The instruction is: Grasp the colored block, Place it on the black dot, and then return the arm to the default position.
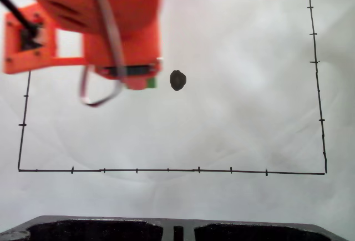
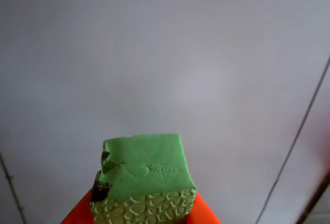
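Note:
The orange arm (image 1: pixel 100 24) reaches in from the upper left of the fixed view, blurred and close to the camera. At its lower tip, a sliver of the green colored block (image 1: pixel 151 83) peeks out just left of the black dot (image 1: pixel 177 80), apart from it. In the wrist view the colored block (image 2: pixel 144 175) sits at the bottom centre, with orange fingers (image 2: pixel 77 214) showing on both sides of it. My gripper (image 2: pixel 142 211) is shut on the block, which is lifted above the white surface. Most of the block is hidden under the arm in the fixed view.
A thin black drawn rectangle (image 1: pixel 166 170) with tick marks frames the white surface around the dot. A dark object (image 1: pixel 177 230) lies along the bottom edge of the fixed view. In the wrist view, a thin black line (image 2: pixel 299 136) runs at the right.

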Robot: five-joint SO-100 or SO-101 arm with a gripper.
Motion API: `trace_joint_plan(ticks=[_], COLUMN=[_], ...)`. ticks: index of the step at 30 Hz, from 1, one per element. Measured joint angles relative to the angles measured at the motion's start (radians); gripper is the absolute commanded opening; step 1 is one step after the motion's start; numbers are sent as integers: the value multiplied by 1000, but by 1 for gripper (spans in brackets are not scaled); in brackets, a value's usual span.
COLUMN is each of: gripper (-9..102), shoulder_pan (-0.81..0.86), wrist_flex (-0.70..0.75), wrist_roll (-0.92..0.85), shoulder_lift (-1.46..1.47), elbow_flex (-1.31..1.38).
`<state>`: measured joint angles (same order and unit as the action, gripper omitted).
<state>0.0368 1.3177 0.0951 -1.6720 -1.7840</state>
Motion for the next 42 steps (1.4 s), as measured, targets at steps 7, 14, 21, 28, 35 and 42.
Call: trace_joint_plan(ticks=[7,14,21,28,35,42], gripper=[1,2,3,3,18,25], shoulder_pan=[-94,-104,-84,-89,-137,-138], wrist_flex=[-9,-67,-118,-155,-163,-161], wrist_roll=[74,89,72,72,72,72], shoulder_lift=[0,0,46,104,124,124], elbow_flex=[-35,-97,-104,-120,-120,-127])
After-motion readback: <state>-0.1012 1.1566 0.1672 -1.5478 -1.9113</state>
